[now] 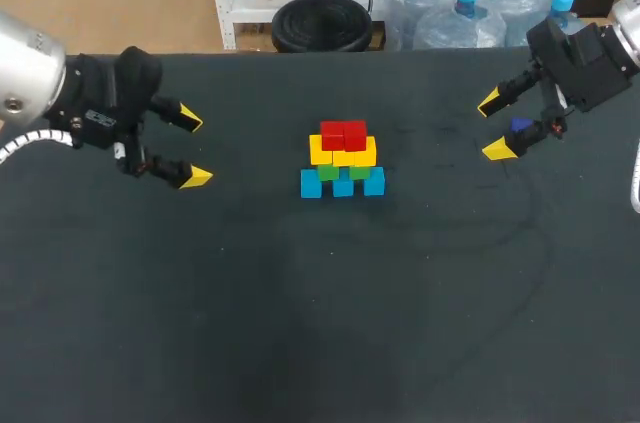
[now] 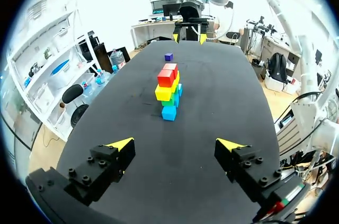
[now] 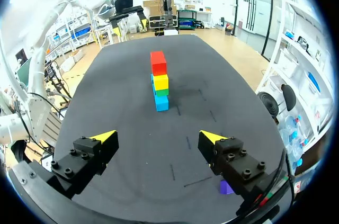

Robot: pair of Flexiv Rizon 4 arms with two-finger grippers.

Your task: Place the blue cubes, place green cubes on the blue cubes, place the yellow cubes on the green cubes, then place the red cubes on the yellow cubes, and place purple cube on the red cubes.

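Purple is the one colour not in the stack: the purple cube point(image 1: 520, 126) lies by itself on the black table point(image 1: 300, 323), off toward the right side and well apart from the other cubes. In the head view it shows between the two fingers of the right gripper point(image 1: 494, 125). In the right wrist view it sits on the table partly hidden beneath one finger, and neither fingertip touches it. That gripper stands spread wide with its yellow tips far apart, holding nothing and pointing in toward the middle of the table. The stack stands near the table's centre. At its base the blue cubes point(image 1: 343, 186) sit side by side in a row of three, resting on the table. The green cubes point(image 1: 327, 172) sit on them, two showing from above. The yellow cubes point(image 1: 322, 150) form the next layer, and the red cubes point(image 1: 343, 134) sit close together on top as a pair. Seen end-on from either wrist, the stack reads as a narrow column of blue, green, yellow and red. The left gripper point(image 1: 194, 149) is over the table's left side, well away from the stack and facing it. Its fingers are also spread wide, with nothing between them.
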